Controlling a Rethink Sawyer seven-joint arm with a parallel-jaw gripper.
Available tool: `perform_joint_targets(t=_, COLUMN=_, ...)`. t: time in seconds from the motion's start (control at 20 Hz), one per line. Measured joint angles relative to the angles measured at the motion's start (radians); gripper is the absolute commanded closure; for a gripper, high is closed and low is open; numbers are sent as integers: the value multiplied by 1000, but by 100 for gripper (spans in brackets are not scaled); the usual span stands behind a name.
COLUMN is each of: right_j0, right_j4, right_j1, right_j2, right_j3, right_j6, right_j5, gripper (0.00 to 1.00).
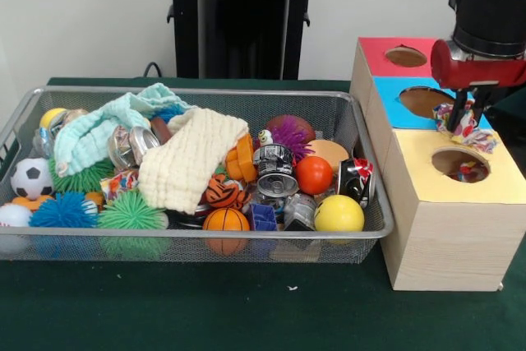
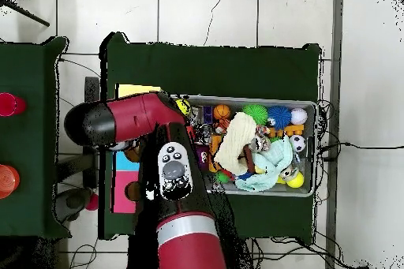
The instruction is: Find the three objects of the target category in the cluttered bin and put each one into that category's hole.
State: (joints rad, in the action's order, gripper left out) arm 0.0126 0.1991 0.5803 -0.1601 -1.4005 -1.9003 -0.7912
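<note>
Green tablecloth (image 1: 205,310) (white wall (image 1: 82,14) behind); hand (image 1: 463,117) pinches confetti cloth (image 1: 470,131).

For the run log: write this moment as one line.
gripper: shut on confetti cloth | position: above yellow box hole | hole: a cloth already inside | bin: cluttered

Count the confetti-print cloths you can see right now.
3. One white confetti-print cloth hangs from the gripper above the blue and yellow box tops; another shows inside the yellow box's hole. A third shows in the silver wire-mesh bin.
</note>
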Motion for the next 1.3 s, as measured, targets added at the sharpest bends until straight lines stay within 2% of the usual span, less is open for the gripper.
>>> perform_joint_targets(t=0.35, right_j0=46, right_j4=-8, right_j1=1, right_j2=57, right_j3=1, right_j6=-19, right_j5=30, gripper=100)
perform_joint_targets(t=0.95, right_j0=36, right_j4=-17, right_j1=1, right_j2=94, right_j3=4, right_j6=-19, right_j5=103, gripper=100)
perform_joint_targets(t=1.3, right_j0=34, right_j4=-27, right_j1=1, right_j2=120, right_j3=9, right_j6=-19, right_j5=111, gripper=100)
